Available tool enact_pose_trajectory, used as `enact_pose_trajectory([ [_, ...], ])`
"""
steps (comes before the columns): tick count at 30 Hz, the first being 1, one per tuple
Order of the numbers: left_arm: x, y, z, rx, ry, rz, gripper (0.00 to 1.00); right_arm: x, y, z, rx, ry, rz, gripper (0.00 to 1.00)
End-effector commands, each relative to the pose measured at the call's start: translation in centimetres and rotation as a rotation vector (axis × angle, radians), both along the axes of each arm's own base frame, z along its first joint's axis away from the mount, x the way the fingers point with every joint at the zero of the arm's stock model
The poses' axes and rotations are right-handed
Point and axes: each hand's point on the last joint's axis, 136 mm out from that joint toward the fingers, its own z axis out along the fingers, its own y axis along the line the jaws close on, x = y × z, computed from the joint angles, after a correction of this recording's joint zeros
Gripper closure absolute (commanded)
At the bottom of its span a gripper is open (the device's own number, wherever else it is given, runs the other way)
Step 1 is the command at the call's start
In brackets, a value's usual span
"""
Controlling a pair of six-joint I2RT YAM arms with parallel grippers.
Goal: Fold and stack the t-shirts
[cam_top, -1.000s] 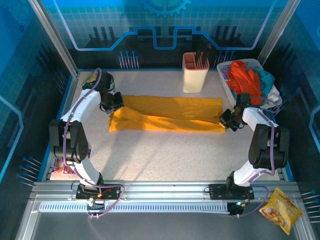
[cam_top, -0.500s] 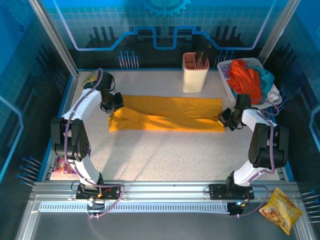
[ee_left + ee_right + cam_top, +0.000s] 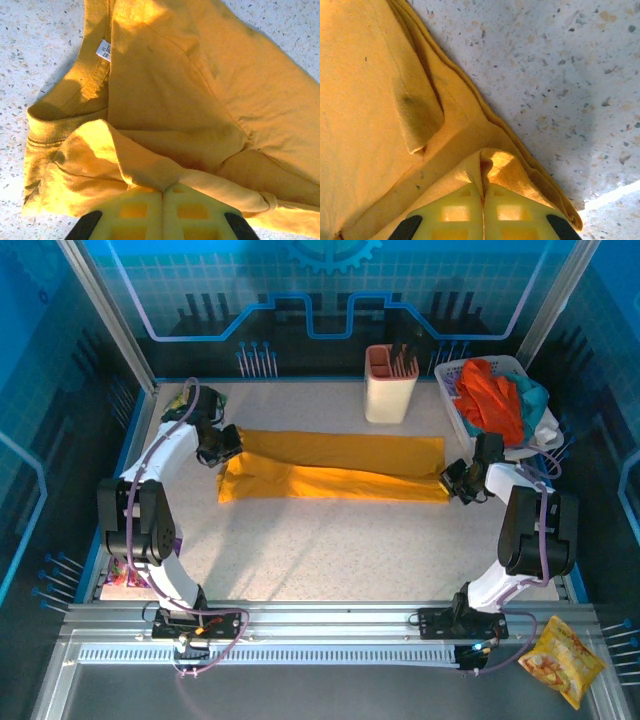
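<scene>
**A:** Start with the big things. What has moved on the table [image 3: 330, 550]?

**B:** Very little. The mustard t-shirt [image 3: 340, 468] lies as a long folded band across the middle of the top view, where it lay a second ago. Its left end has crept a touch toward the left, and the band looks drawn a little straighter.

**A:** And the basket [image 3: 447, 375]?

**B:** Unchanged at the upper right, with the orange-red t-shirt [image 3: 490, 400] and other cloth heaped in it, unfolded.

**A:** So the arms did the pulling?

**B:** I judge so. The left gripper [image 3: 228, 445] has shifted slightly left, while the right gripper [image 3: 450, 480] has barely moved at the band's right end. Each wrist view shows yellow pads pressed together with a pinch of mustard cloth between them, so both are clamped on the shirt.

**A:** What does that mean for the fold?

**B:** Probably tensioning before the next fold. It is one shirt part-folded, with nothing stacked.

**A:** Any small details?

**B:** The collar [image 3: 85, 85] and its white label [image 3: 104, 50] sit at the upper left of the left wrist view.
</scene>
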Motion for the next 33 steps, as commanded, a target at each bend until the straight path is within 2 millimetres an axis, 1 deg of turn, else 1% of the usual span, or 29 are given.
enact_pose_trajectory([
  [1,0.4,0.5,-0.4,0.0,-0.006,0.024,1.0,0.5,-0.3,-0.3,0.025,-0.014,-0.02,0.92],
  [3,0.5,0.5,-0.7,-0.002,0.001,0.024,1.0,0.6,-0.2,-0.4,0.03,-0.013,-0.017,0.91],
  [5,0.6,0.5,-1.1,-0.001,0.007,0.026,1.0,0.8,-0.1,-0.5,0.037,-0.018,-0.014,0.88],
  [7,0.8,0.6,-1.4,0.003,0.014,0.026,1.0,0.9,0.2,-0.6,0.051,-0.024,-0.005,0.78],
  [9,1.0,0.7,-1.6,0.006,0.017,0.029,0.93,1.0,0.4,-0.5,0.063,-0.036,0.0,0.64],
  [11,1.3,0.6,-1.7,0.004,0.02,0.027,0.84,1.2,0.6,0.0,0.07,-0.054,0.002,0.46],
  [12,1.4,0.7,-1.8,0.005,0.022,0.029,0.78,0.6,0.8,-0.3,0.077,-0.044,0.002,0.4],
  [13,1.6,0.8,-1.9,0.007,0.022,0.031,0.72,0.3,0.9,-0.3,0.08,-0.046,0.002,0.36],
  [16,1.9,1.1,-1.9,0.019,0.027,0.037,0.58,-0.3,1.4,0.2,0.097,-0.061,0.011,0.24],
  [18,2.0,1.5,-1.8,0.026,0.032,0.042,0.54,-1.0,1.8,0.5,0.101,-0.067,0.021,0.18],
  [21,1.2,1.5,-1.2,0.028,0.039,0.038,0.52,-2.0,2.5,1.3,0.095,-0.092,0.05,0.06],
  [22,0.6,1.3,-1.2,0.025,0.039,0.036,0.51,-2.3,2.6,1.6,0.09,-0.098,0.06,0.04],
  [25,-1.7,1.5,-1.4,0.038,0.051,0.047,0.51,-3.2,2.9,2.5,0.061,-0.128,0.095,0.01],
  [27,-3.3,1.7,-1.7,0.05,0.061,0.054,0.51,-3.6,3.1,3.0,0.021,-0.137,0.131,0.0],
  [30,-5.6,1.9,-3.2,0.062,0.087,0.064,0.53,-3.6,3.6,3.5,-0.054,-0.148,0.212,0.01],
  [33,-7.4,2.8,-5.1,0.102,0.117,0.087,0.6,-3.2,3.7,3.6,-0.124,-0.137,0.284,0.04],
])
